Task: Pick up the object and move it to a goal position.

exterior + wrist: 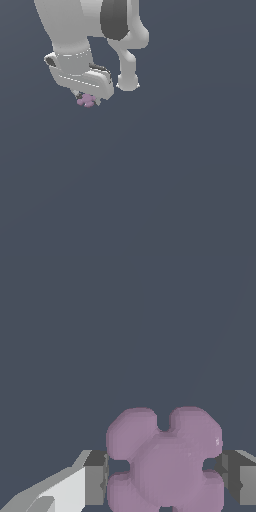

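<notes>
Here the object (165, 461), a small pale purple-pink piece with rounded lobes like a little flower or cross, sits between the two fingers of the gripper (165, 481). In the wrist view it fills the gap from one dark finger pad (96, 478) to the other, with a lobe meeting each pad, so the gripper is closed on it and holding it. Four lobes show clearly, two farther from the camera and two nearer, joined by a thick middle.

In the exterior view the same object (86, 101) shows as a tiny purple spot tucked right under the gripper (87, 100), far smaller than the white hand above it. Only part of it peeks out below the fingers, which are themselves hard to make out at this size.

The arm (90, 30) comes in from the upper part of the exterior view, toward the exterior view's left, with white rounded links and a dark band at one joint.

All around is one plain, flat dark blue-grey surface (175, 190); whether the object touches it or hangs above it cannot be told.
</notes>
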`<control>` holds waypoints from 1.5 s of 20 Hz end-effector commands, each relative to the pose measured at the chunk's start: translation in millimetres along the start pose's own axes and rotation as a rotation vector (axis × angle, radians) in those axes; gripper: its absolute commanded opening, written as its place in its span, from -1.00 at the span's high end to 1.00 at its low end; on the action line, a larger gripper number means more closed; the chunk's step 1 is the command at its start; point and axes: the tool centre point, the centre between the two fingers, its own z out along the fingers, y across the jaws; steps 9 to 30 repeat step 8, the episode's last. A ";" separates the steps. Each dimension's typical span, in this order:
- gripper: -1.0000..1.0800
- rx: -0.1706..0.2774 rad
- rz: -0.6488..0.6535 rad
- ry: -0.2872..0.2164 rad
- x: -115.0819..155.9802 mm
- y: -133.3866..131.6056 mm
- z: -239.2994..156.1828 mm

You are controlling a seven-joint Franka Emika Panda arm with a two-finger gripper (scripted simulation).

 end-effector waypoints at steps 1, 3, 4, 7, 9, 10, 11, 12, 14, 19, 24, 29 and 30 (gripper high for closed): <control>1.00 0.000 -0.001 -0.001 1.7 3.1 -6.5; 1.00 0.000 -0.001 -0.001 2.7 4.2 -8.9; 1.00 0.000 -0.001 -0.001 3.0 4.4 -9.2; 1.00 0.000 -0.001 -0.001 3.3 3.5 -7.7; 1.00 0.000 -0.001 -0.001 3.3 3.4 -7.4; 1.00 0.000 -0.001 -0.001 3.3 3.4 -7.4; 1.00 0.000 -0.001 -0.001 3.3 3.4 -7.4; 1.00 0.000 -0.001 -0.001 3.3 3.4 -7.4; 1.00 0.000 -0.001 -0.001 3.3 3.4 -7.4; 1.00 0.000 -0.001 -0.001 3.3 3.4 -7.4; 1.00 0.000 -0.001 -0.001 3.3 3.4 -7.4; 1.00 0.000 -0.001 -0.001 3.3 3.4 -7.4; 1.00 0.000 -0.001 -0.001 3.3 3.4 -7.4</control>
